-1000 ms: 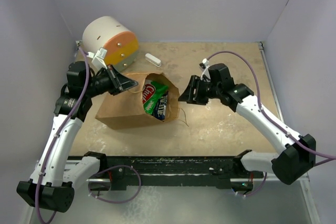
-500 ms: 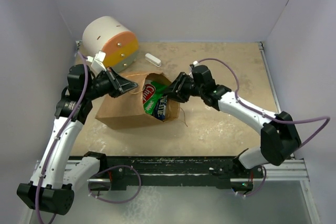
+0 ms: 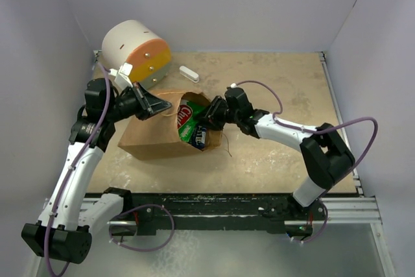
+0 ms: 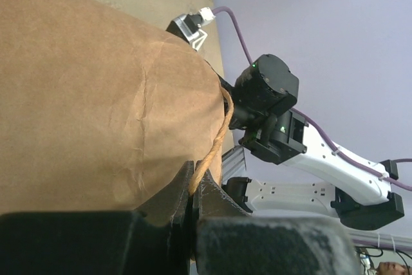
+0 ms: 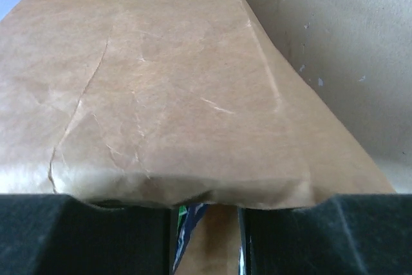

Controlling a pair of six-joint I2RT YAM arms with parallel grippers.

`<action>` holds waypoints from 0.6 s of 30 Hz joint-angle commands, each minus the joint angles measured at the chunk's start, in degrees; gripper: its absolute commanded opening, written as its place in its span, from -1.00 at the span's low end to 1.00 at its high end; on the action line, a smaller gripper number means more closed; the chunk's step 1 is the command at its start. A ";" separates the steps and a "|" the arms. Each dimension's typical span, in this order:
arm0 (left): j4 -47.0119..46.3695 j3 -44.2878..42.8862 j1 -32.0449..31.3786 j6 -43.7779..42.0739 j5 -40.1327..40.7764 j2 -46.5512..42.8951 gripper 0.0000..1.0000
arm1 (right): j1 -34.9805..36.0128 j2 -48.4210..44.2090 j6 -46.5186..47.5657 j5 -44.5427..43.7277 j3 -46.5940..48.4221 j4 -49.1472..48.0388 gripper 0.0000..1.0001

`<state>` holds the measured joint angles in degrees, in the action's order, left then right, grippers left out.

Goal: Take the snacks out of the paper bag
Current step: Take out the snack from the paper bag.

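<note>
From above, the paper bag lies on its side left of centre on the bench, mouth to the right; a green chip bag and a blue-white pouch show in the mouth; the left arm climbs the left edge, bends at the upper left and reaches right to the bag's top edge; the right arm folds at lower right and stretches left, the right jaws at the bag's mouth.

Left wrist view: the left jaws are pinched tight on the bag's twisted handle; brown paper fills the left; the right arm sits at the right.

Right wrist view: the paper bag fills the frame; the right jaws stand narrowly apart, paper and a blue sliver between them; whether they grip, I cannot tell.
</note>
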<state>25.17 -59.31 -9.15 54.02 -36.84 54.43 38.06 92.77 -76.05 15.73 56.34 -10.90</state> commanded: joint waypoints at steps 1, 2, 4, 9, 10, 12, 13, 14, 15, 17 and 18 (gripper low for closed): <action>-2.34 0.23 -0.21 -0.21 -2.05 -0.38 -1.00 | 0.77 1.79 -1.91 -2.25 3.67 -4.57 -0.22; -2.00 0.17 -0.19 -0.46 -2.16 -0.45 -1.00 | 0.82 2.43 -1.82 -2.47 4.11 -4.57 -0.24; -1.08 -0.09 -0.18 -1.13 -2.18 -0.58 -1.00 | 0.84 2.99 -0.81 -3.26 5.95 -3.51 -0.33; 2.83 -0.93 -0.17 -4.15 -1.92 -1.03 -1.00 | 0.91 2.61 1.94 -6.34 8.52 0.43 -0.38; 3.31 -0.90 -0.17 -4.51 -1.99 -1.27 -1.00 | 0.94 2.70 1.98 -6.43 8.53 0.30 -0.37; 4.08 -0.94 -0.17 -5.09 -2.07 -1.49 -1.00 | 1.02 3.12 2.41 -6.49 8.88 0.42 -0.33; 4.30 -0.90 -0.17 -5.19 -2.09 -1.69 -1.00 | 0.99 3.46 2.66 -6.42 9.13 0.43 -0.31; 4.43 -0.86 -0.17 -5.23 -2.10 -1.68 -1.00 | 0.97 3.73 2.97 -6.41 9.38 0.37 -0.30; 4.51 -0.88 -0.18 -5.24 -2.16 -1.76 -1.00 | 1.02 3.93 3.11 -6.52 9.67 0.46 -0.31; 4.69 -0.74 -0.17 -5.44 -2.18 -1.67 -1.00 | 1.02 3.91 3.41 -7.23 10.32 0.45 -0.41; 4.79 -0.71 -0.17 -5.47 -2.17 -1.63 -1.00 | 0.97 3.77 3.99 -7.59 10.93 0.91 -0.50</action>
<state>29.56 -59.22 -9.15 50.54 -37.95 53.87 38.72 96.92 -74.26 10.90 63.51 -9.91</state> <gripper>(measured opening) 0.007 0.311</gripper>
